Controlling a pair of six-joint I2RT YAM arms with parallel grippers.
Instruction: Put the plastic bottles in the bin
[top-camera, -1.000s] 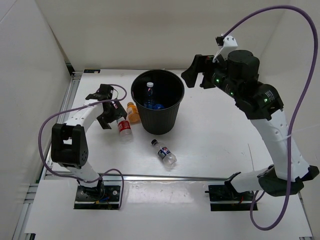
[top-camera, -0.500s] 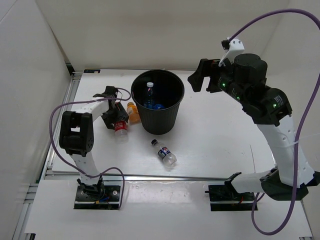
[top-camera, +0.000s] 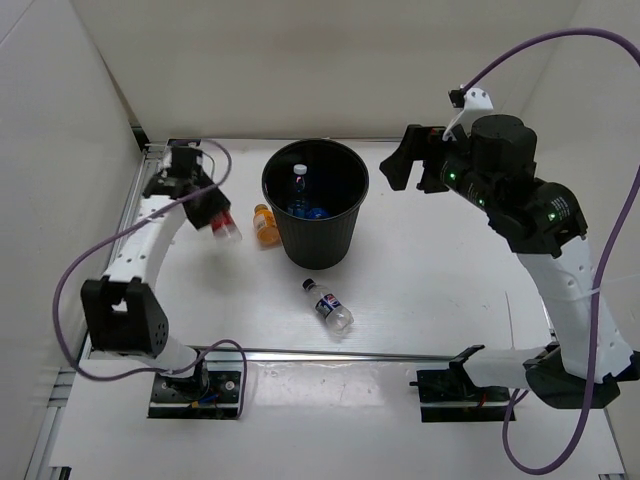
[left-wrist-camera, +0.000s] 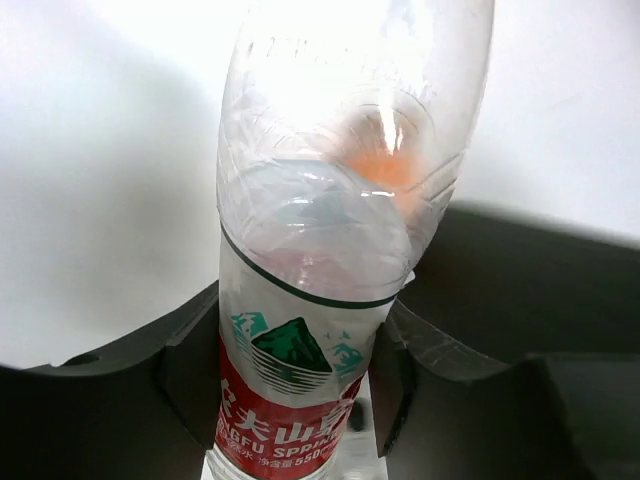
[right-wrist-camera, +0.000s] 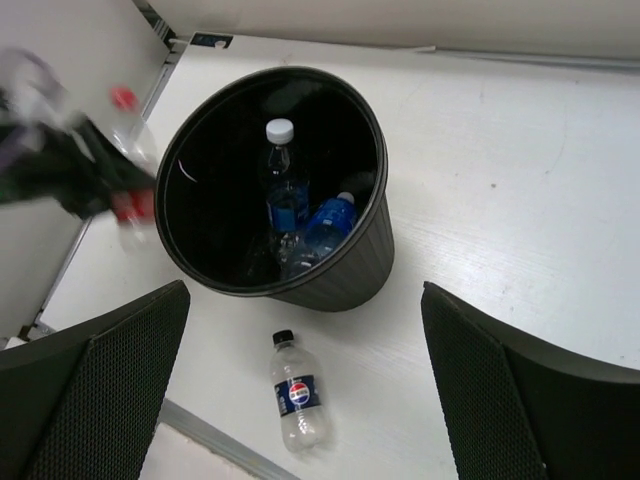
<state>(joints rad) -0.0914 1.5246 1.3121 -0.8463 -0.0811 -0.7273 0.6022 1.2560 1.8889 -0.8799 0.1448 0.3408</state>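
Nearest the arm bases, a dark-labelled bottle (top-camera: 328, 304) lies on the counter (top-camera: 440, 290) in front of the bin (top-camera: 322, 240). The short orange bottle (top-camera: 265, 224) lies just beside the bin's left wall. Further left, the left end effector (top-camera: 212, 212) is clenched on the red-labelled bottle (left-wrist-camera: 310, 300). Two blue-labelled bottles (right-wrist-camera: 287, 195) sit inside the bin. The right end effector (top-camera: 413, 168) hangs released past its right rim.

Bin (top-camera: 318, 246) black; red-label bottle (left-wrist-camera: 300, 330) clear; short bottle (top-camera: 266, 224) orange; dark-label bottle (right-wrist-camera: 297, 400) clear.
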